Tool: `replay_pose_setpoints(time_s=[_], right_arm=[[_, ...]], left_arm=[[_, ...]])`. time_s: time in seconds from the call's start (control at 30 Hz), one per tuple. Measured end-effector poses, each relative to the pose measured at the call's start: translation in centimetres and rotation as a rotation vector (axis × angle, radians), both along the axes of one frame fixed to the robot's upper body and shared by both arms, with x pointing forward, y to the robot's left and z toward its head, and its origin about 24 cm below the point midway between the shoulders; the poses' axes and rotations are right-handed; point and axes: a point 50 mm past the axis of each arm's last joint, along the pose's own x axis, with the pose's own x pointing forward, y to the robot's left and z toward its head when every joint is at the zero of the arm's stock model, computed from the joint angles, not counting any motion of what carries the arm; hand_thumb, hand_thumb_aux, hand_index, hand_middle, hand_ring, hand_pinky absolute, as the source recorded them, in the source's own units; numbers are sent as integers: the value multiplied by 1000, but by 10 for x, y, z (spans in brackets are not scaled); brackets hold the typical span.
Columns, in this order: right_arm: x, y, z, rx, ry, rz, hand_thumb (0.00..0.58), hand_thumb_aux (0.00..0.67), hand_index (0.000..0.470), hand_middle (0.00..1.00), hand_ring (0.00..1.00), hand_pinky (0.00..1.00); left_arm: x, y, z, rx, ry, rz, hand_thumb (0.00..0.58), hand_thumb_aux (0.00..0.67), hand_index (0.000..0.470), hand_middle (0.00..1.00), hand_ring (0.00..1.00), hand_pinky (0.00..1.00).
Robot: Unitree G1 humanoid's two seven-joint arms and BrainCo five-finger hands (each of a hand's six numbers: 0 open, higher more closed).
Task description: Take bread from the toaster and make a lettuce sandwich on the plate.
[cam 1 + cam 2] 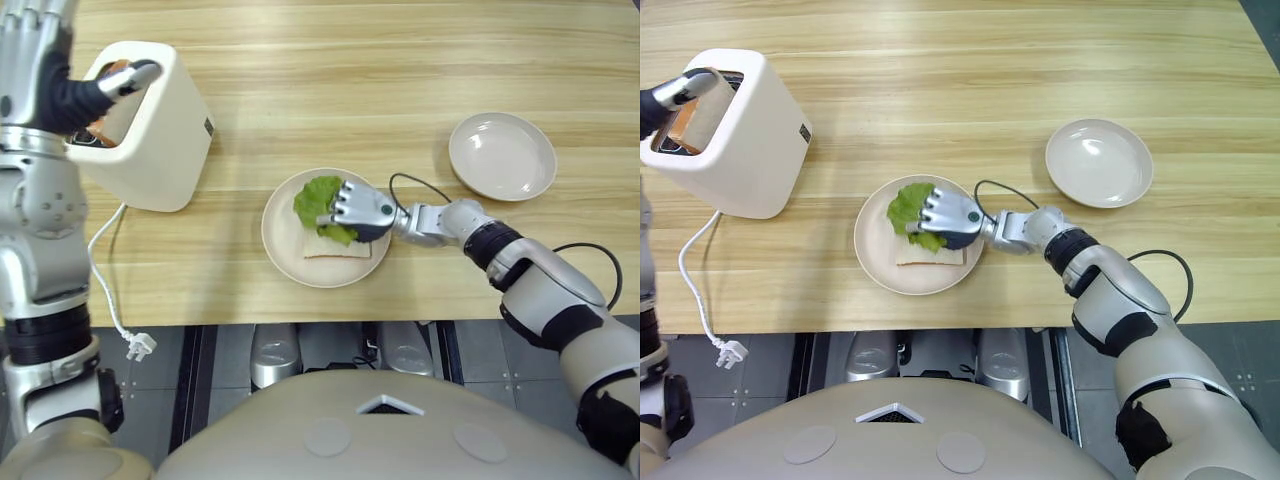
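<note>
Your right hand (358, 208) lies palm down on the plate (287, 250), fingers curled over the lettuce (315, 198). It holds the leaf flat on the bread slice (335, 248) beneath it. The grip looks meant to seat the leaf squarely, but the lettuce bunches toward 10 o'clock on the slice and leaves the near edge of the bread bare. The plate sits near the front edge of the tabletop (350, 80), at about 6 o'clock, where that arm reaches it easily. Your left hand (85, 97) is up at the toaster (160, 140), which stands at 10 o'clock from the plate. Its open fingers hover above the second slice (702, 120), which stands upright inside. That hand does not yet have hold of the slice. The bottom half of the sandwich looks built, and the top slice has not yet come out. An empty dish (501, 155) sits at 2 o'clock from the plate, well clear of both hands. The toaster's cord (100, 270) trails off the front edge at 8 o'clock. Mind it when you pull upward, because a snag could tip the toaster.
</note>
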Motion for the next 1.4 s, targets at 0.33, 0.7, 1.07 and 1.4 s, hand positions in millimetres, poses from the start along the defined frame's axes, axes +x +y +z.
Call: replay_pose_setpoints(time_s=[0.33,0.7,1.07,1.4], right_arm=[[-15,-1,10,4,-11,74,0,0,0,0,0,0],[-2,-9,14,-6,-14,-25,0,0,0,0,0,0],[6,-7,25,49,-24,-63,0,0,0,0,0,0],[11,-12,36,93,-42,-104,0,0,0,0,0,0]], left_arm=[[2,34,-33,-22,172,170,0,0,0,0,0,0],[9,30,-64,-41,354,155,0,0,0,0,0,0],[5,41,-67,-19,386,228,0,0,0,0,0,0],[8,44,-85,21,458,306,0,0,0,0,0,0]])
